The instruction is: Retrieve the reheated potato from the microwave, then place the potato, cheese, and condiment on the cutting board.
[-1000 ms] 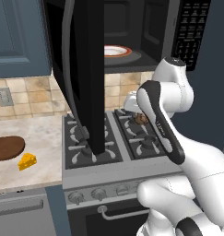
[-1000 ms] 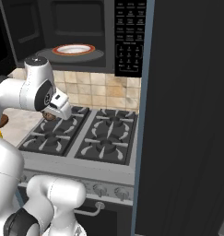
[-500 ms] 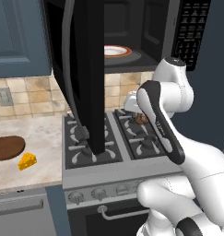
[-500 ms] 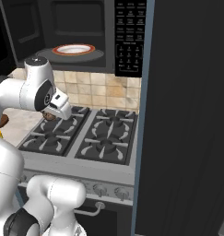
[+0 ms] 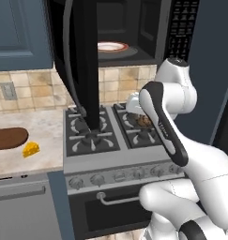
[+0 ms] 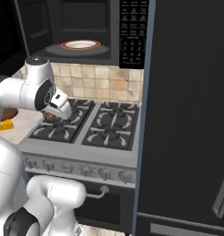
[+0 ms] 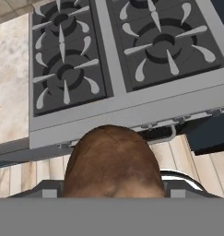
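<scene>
The two-finger gripper [image 5: 142, 120] is closed around the small brown potato with a mottled skin [image 7: 111, 162]. In the hand view the potato sits low in the middle, between the jaws, and hides most of them. In the left base view a dark brown piece of it shows just under the white hand, above the right half of the stove. In the right base view the gripper [image 6: 52, 114] with the potato [image 6: 50, 115] hangs over the left burners, close to the grates; whether they touch I cannot tell.

Under the hand is the grey steel stove with four black burner grates [image 5: 113, 129]; its front edge carries a row of knobs, and below it is the oven door with a long handle.

Above the stove is the large black microwave [image 6: 92, 30]. Its dark glass door [image 5: 83, 65] stands wide open and swings out to the left. Inside, on the floor of the cavity, lies a white round plate with an orange rim [image 5: 110, 46]; nothing lies on it.

To the left of the stove is the pale speckled stone counter [image 5: 42, 136]. At its left edge lies the flat dark brown wooden cutting board [image 5: 8, 138], cut off by the picture border. The small yellow-orange cheese wedge [image 5: 31, 149] lies on the counter just beside the board's right end, near the front edge, not on the board.
</scene>
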